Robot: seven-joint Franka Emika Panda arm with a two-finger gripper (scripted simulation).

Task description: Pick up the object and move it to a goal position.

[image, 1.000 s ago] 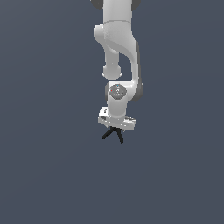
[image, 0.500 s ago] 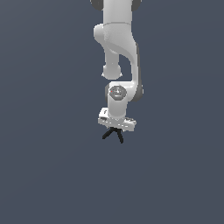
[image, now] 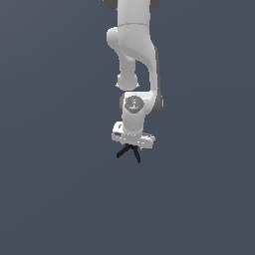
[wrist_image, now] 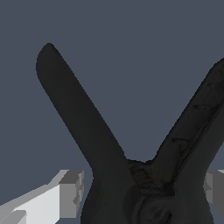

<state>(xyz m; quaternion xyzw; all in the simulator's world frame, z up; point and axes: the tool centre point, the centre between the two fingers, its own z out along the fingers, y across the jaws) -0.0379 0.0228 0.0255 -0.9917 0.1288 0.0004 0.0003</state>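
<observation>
Hanging from the white arm (image: 133,50), the gripper (image: 130,145) is pointed straight down and is seen pinching the black clamp (image: 128,151) by its head. In the exterior view the clamp is carried just under the gripper body, near the middle of the scene, with its two legs splayed downward and apart. In the wrist view the clamp (wrist_image: 131,166) fills the frame, and a pale fingertip (wrist_image: 70,192) is pressed against each side.
</observation>
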